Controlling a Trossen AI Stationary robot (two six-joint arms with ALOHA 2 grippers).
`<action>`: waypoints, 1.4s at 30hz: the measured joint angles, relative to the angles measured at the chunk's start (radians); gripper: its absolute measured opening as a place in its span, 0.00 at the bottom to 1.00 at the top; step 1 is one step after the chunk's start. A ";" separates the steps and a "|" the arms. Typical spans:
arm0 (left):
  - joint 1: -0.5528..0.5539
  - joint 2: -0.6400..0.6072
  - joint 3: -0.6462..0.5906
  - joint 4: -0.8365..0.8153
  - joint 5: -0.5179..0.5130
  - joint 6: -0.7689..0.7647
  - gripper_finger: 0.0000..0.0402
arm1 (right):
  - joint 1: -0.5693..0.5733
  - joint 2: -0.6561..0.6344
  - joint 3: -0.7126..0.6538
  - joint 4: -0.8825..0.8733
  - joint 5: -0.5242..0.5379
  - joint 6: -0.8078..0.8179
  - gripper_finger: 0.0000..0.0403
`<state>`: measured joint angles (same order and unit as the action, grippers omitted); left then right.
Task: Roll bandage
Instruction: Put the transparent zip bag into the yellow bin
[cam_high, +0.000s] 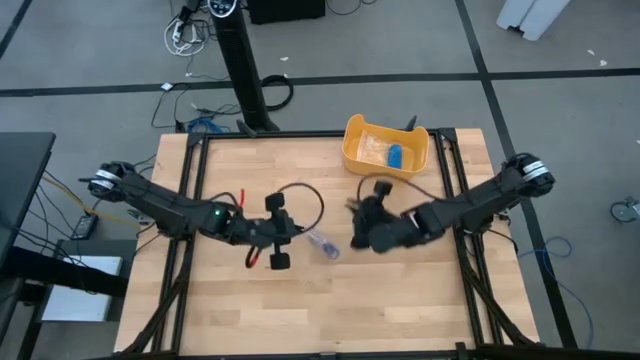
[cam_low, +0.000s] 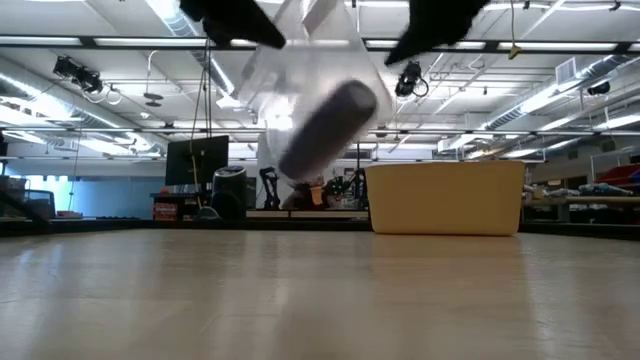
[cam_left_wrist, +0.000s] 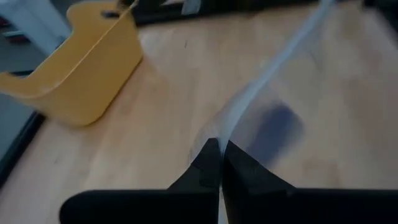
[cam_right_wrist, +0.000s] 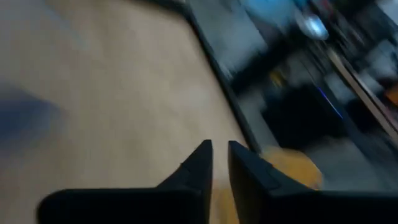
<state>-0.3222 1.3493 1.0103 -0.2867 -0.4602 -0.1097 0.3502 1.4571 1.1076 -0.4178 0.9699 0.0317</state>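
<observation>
Bandage (cam_high: 324, 243) sat centre frame in the high view, a dark roll inside a clear wrapper (cam_low: 300, 60), hanging above the table (cam_high: 400, 300). Left gripper (cam_left_wrist: 219, 163) was pinched tight on the wrapper's edge. Right gripper (cam_right_wrist: 220, 149), just right of it, stood slightly parted, holding nothing visible. Yellow tub (cam_high: 386, 147) sat upper right.

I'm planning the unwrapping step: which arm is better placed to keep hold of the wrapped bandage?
Left. The left pincer is shut on the clear wrapper holding the bandage above the table. The right pincer has parted slightly with nothing between its fingers.
</observation>
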 joint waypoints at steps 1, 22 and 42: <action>0.007 -0.010 0.000 0.016 0.020 0.000 0.01 | -0.033 -0.003 0.000 -0.063 0.013 0.030 0.10; 0.125 -0.187 0.002 0.074 0.073 0.033 0.02 | -0.833 0.034 0.000 -0.169 -0.710 -0.202 0.00; 0.146 -0.193 0.002 0.075 0.085 0.054 0.02 | -0.642 0.141 0.000 0.008 -1.167 -0.200 0.00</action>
<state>-0.1761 1.1564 1.0122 -0.2115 -0.3756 -0.0559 -0.2919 1.5979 1.1072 -0.4101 -0.1974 -0.1686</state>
